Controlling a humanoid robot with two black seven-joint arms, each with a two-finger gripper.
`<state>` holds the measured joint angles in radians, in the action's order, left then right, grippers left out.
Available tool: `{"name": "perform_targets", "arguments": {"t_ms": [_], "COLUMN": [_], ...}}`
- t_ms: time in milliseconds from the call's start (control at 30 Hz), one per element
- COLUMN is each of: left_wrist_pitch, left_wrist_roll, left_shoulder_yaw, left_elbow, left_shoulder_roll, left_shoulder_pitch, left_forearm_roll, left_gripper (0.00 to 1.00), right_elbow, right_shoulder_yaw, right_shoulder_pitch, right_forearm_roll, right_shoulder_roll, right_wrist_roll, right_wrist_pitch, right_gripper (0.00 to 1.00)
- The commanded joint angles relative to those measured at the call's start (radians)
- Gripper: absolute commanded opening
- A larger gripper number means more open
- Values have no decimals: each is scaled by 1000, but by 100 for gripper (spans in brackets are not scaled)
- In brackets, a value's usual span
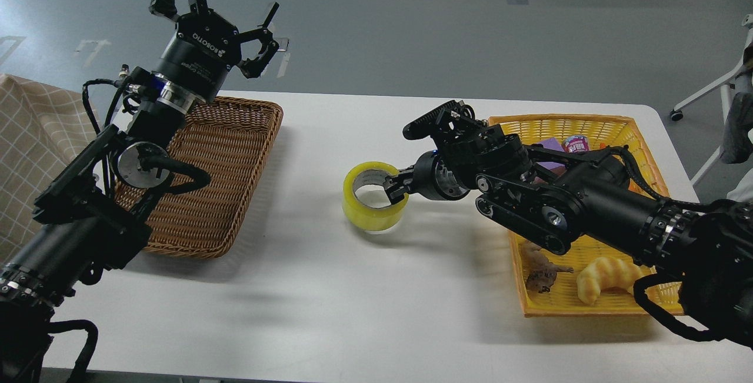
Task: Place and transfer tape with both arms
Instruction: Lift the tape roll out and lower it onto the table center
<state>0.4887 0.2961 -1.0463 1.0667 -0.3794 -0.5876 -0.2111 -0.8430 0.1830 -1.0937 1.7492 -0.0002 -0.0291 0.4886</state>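
Your right gripper (395,190) pinches the wall of the see-through yellow tape roll (375,196) on the white table (329,289), while your left gripper (226,3) hangs wide open, holding nothing.

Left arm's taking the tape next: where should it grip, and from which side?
Grip the tape's wall on its left side, coming from above-left with one finger inside the core. The roll lies flat, hole up, and the right gripper already clamps the right wall, so the left rim is free. The left gripper is open.
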Motion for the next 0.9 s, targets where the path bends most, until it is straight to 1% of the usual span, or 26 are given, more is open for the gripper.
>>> {"name": "perform_targets", "arguments": {"t_ms": [0,200,868], "left_wrist_pitch": [0,0,0], "left_wrist_roll": [0,1,1], "left_shoulder_yaw": [0,0,0], "left_elbow": [-1,-1,-1], "left_shoulder_roll": [1,4,2], "left_shoulder_pitch": [-1,0,0], "left_forearm_roll": [1,2,2], "left_gripper": [98,98,98], "right_elbow": [2,62,64], "right_shoulder_yaw": [-10,-11,-8], "right_shoulder_pitch": [0,0,20], "right_forearm_roll": [1,1,0], "right_shoulder_roll": [0,0,0], "right_wrist_roll": [0,0,0], "right_wrist_pitch": [0,0,0], "right_gripper": [0,0,0]}}
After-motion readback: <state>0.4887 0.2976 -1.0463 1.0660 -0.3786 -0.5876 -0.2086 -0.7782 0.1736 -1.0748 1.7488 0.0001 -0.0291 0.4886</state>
